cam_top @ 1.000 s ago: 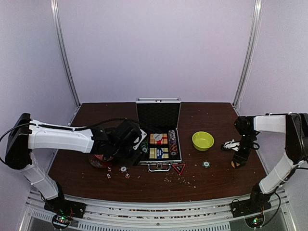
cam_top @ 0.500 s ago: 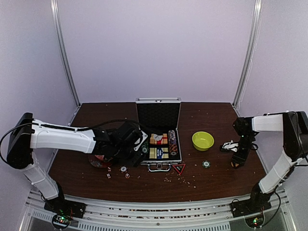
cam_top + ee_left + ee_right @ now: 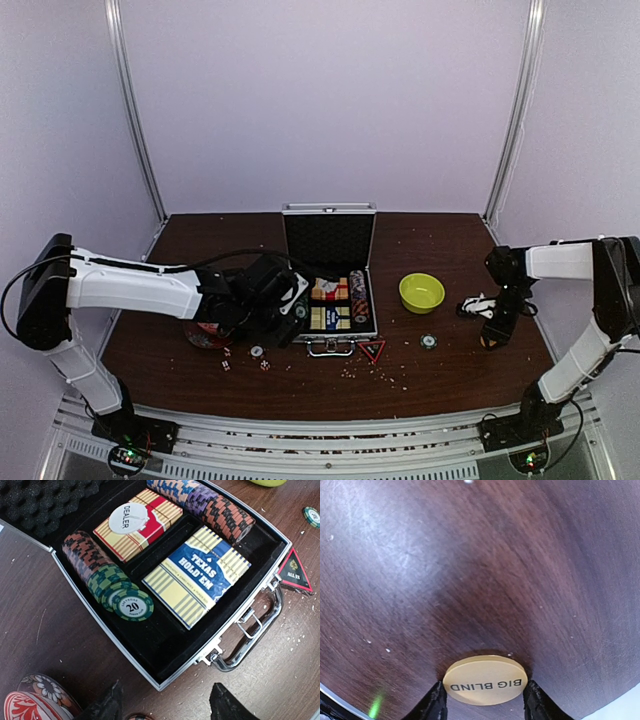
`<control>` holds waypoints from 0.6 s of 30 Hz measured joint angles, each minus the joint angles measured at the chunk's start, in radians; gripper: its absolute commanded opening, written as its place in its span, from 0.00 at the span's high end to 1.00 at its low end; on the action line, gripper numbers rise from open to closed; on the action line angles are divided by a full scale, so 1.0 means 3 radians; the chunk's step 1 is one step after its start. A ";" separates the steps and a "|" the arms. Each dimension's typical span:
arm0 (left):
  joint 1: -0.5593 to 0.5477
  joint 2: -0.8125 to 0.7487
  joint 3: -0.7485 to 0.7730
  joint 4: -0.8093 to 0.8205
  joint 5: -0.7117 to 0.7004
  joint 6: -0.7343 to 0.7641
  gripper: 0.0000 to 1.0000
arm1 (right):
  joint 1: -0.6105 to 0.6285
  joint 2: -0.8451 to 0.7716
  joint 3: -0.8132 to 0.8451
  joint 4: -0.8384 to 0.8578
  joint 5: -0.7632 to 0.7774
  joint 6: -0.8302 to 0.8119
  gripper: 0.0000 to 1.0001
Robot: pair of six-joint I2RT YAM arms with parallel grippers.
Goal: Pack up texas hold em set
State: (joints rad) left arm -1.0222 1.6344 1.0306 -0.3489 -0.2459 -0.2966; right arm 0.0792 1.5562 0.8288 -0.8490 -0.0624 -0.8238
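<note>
At the table's right edge the right gripper (image 3: 485,700) pinches the round "BIG BLIND" button (image 3: 485,680), while the left gripper (image 3: 165,707) (jaws apart, empty) hovers beside the open silver case (image 3: 330,295) mid-table.

Red tin (image 3: 35,705) cut off by left wrist view's edge; dice (image 3: 226,365) too small to read.

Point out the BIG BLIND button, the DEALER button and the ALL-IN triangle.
BIG BLIND button (image 3: 485,679): right wrist view, centre of its yellow face.
DEALER button (image 3: 128,517): left wrist view, its white face, lying on the red deck.
ALL-IN triangle (image 3: 294,573): left wrist view, its black middle.
</note>
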 measured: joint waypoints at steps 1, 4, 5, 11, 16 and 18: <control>0.0000 0.0000 0.0000 0.0008 0.0000 0.0000 0.39 | 0.0020 -0.0013 -0.0013 0.0004 0.0001 0.0009 0.52; 0.0000 0.0001 0.0000 0.0024 -0.0001 0.0000 0.39 | 0.0114 -0.0056 -0.0047 0.0024 0.0022 0.0053 0.53; 0.0000 0.0001 0.0000 0.0028 -0.0001 0.0000 0.39 | 0.0175 -0.0072 -0.0058 0.0029 0.0023 0.0074 0.53; 0.0000 0.0000 0.0000 0.0042 -0.0003 0.0000 0.39 | 0.0732 -0.0097 -0.0061 0.0024 0.0010 0.0273 0.53; 0.0000 -0.0048 -0.0037 0.0047 -0.0033 -0.0006 0.39 | 0.1500 -0.0024 0.0135 -0.0004 -0.0159 0.0482 0.53; 0.0000 -0.0126 -0.0085 0.0046 -0.0065 -0.0024 0.39 | 0.1779 0.0099 0.0289 -0.0024 -0.0239 0.0556 0.53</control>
State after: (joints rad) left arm -1.0222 1.5967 1.0050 -0.3351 -0.2653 -0.3038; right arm 0.6128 1.5860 0.9154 -0.8562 -0.1341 -0.6571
